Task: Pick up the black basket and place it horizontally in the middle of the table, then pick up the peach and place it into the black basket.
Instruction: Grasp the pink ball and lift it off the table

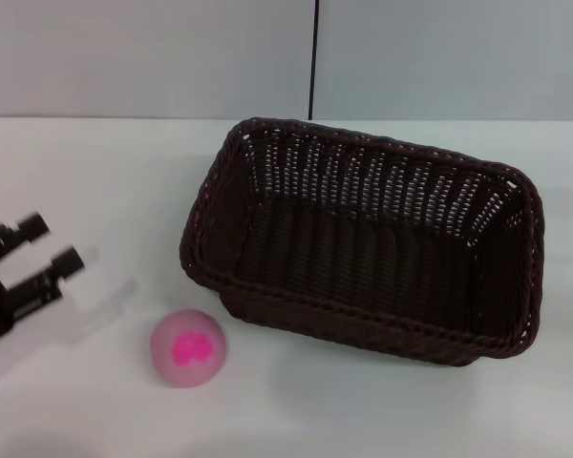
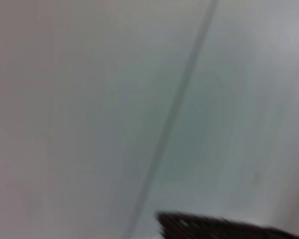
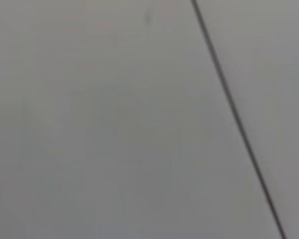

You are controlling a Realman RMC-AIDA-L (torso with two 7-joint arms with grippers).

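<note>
The black basket stands upright and empty on the white table, lying crosswise a little right of the middle. The peach, pale pink with a magenta blotch, rests on the table just off the basket's near-left corner, apart from it. My left gripper is at the left edge, open and empty, its two dark fingers pointing toward the basket, to the left of the peach and farther back. A dark strip of the basket's rim shows in the left wrist view. My right gripper is out of view.
A pale wall with a dark vertical seam rises behind the table. The right wrist view shows only that wall and the seam. Bare tabletop lies in front of the basket and to its left.
</note>
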